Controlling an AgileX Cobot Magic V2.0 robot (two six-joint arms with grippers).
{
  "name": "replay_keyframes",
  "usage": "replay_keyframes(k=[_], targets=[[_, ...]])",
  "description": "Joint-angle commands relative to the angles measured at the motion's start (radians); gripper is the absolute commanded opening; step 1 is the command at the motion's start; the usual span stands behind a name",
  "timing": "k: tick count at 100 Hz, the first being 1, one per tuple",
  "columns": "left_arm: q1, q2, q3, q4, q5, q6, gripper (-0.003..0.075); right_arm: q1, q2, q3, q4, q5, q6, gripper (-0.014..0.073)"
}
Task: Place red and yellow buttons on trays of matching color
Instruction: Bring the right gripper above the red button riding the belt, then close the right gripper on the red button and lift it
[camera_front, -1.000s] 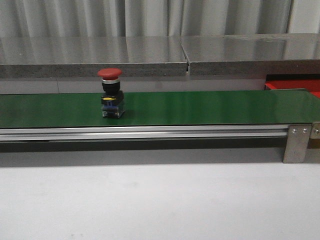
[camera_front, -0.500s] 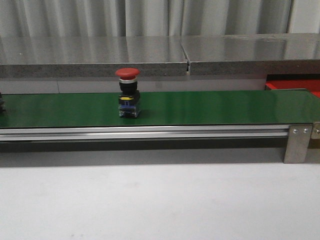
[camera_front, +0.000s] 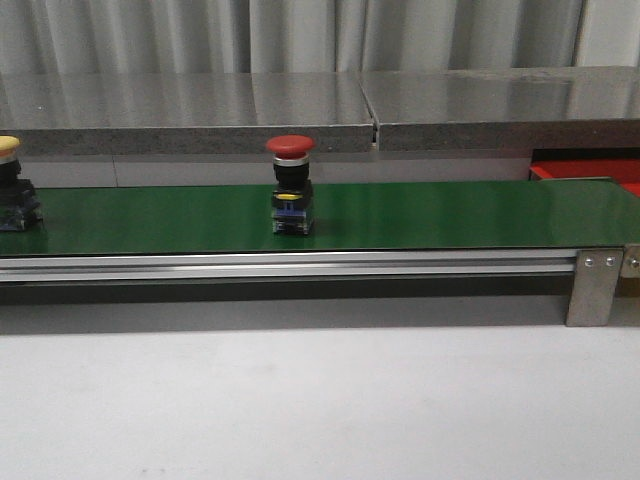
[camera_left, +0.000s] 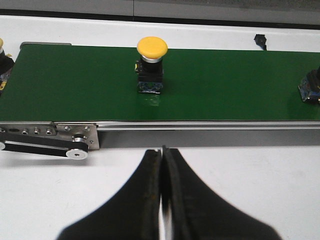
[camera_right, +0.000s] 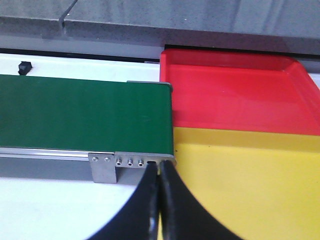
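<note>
A red button (camera_front: 290, 185) stands upright on the green conveyor belt (camera_front: 450, 215), left of its middle. A yellow button (camera_front: 10, 185) stands at the belt's far left edge. In the left wrist view a yellow button (camera_left: 151, 65) is on the belt beyond my left gripper (camera_left: 162, 150), which is shut and empty over the white table. A second yellow cap (camera_left: 1, 47) and a dark button base (camera_left: 311, 87) are cut off at that view's edges. My right gripper (camera_right: 159, 167) is shut and empty by the belt's end. Beside it lie the yellow tray (camera_right: 250, 185) and the red tray (camera_right: 235, 95).
A stone shelf (camera_front: 300, 110) runs behind the belt. The belt's metal end bracket (camera_front: 592, 285) stands at the right, with a corner of the red tray (camera_front: 590, 170) behind it. A small black part (camera_left: 260, 40) lies on the white surface beyond the belt.
The red button has ridden the belt to the right. A yellow button has come into the front view at the belt's left edge.
</note>
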Motion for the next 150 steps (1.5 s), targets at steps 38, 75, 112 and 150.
replay_keyframes(k=[38,75,112,150], targets=[[-0.007,0.001,-0.026,-0.019,-0.069,0.000,-0.0019,0.259,0.412,-0.377,-0.009,0.138,-0.022,0.0001],[-0.007,0.001,-0.026,-0.019,-0.069,0.000,-0.0019,0.398,0.774,-0.718,-0.006,0.379,-0.022,0.0558],[-0.007,0.001,-0.026,-0.019,-0.069,0.000,-0.0019,0.496,1.079,-1.046,0.009,0.610,-0.099,0.0559],[-0.007,0.001,-0.026,-0.019,-0.069,0.000,-0.0019,0.475,1.322,-1.265,0.042,0.735,-0.217,0.0559]])
